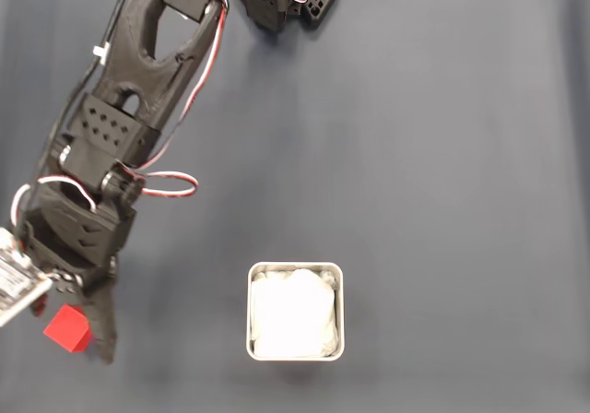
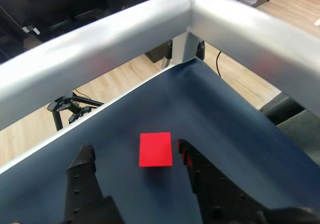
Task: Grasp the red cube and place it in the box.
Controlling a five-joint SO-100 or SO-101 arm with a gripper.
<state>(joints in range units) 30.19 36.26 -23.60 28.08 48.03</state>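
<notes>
A dark blue-grey cloth (image 1: pixel 442 155) covers the table, and in the wrist view a wooden floor (image 2: pixel 115 84) shows beyond its edge, with a thick silver frame rail (image 2: pixel 125 39) crossing above the table's corner. In the fixed view the black arm (image 1: pixel 138 81) reaches from about 12 o'clock at the top edge down toward 8 o'clock, trailing red and white wires (image 1: pixel 171 184). The gripper (image 1: pixel 78 325) sits at the lower left of that view with its fingers spread apart. The red cube (image 1: pixel 66 328) rests on the cloth at about 8 o'clock in the fixed view, partly tucked under the gripper, with one dark finger (image 1: pixel 103 325) running down just beside its right side. In the wrist view the red cube (image 2: pixel 155 149) lies flat on the cloth between the two black fingers: the right finger (image 2: pixel 187 154) has its tip just beside the cube's right edge, while the left finger (image 2: pixel 85 159) stands clearly apart from it; whether the right tip touches the cube I cannot tell. The box (image 1: pixel 253 339), pale grey with rounded corners and a white soft lining, stands at about 6 o'clock in the fixed view, well apart from the cube and to its right.
</notes>
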